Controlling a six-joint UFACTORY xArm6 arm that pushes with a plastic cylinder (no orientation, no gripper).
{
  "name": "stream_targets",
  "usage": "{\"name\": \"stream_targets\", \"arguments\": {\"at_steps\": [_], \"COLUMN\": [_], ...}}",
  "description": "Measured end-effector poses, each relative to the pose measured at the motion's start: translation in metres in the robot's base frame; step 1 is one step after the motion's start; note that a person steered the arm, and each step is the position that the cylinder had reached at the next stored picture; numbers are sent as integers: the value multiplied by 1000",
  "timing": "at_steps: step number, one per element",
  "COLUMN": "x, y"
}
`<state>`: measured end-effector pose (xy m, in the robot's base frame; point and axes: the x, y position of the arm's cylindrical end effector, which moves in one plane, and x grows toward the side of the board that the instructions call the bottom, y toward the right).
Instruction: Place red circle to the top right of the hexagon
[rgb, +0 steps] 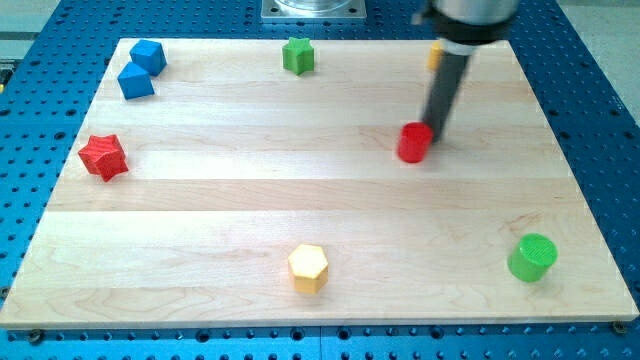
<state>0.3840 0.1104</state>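
The red circle (413, 142), a short red cylinder, stands right of the board's middle. The yellow hexagon (308, 268) lies near the view's bottom, left of and well below the red circle. My tip (436, 135) is at the red circle's upper right edge, touching or nearly touching it. The dark rod rises from there toward the view's top.
A green circle (532, 257) stands at the bottom right. A red star (103, 156) lies at the left edge. Two blue blocks (140, 70) sit at the top left. A green star (298, 55) is at the top middle. A yellow block (435, 55) shows partly behind the rod.
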Motion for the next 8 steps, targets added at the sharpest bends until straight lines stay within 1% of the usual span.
{"name": "stream_targets", "arguments": {"at_steps": [1,2,3,4,5,6,7,8], "x": [-1,-2,-19,-21,-7,-1,1,29], "y": [-24,-25,-18,14,43,27,-21,15]}}
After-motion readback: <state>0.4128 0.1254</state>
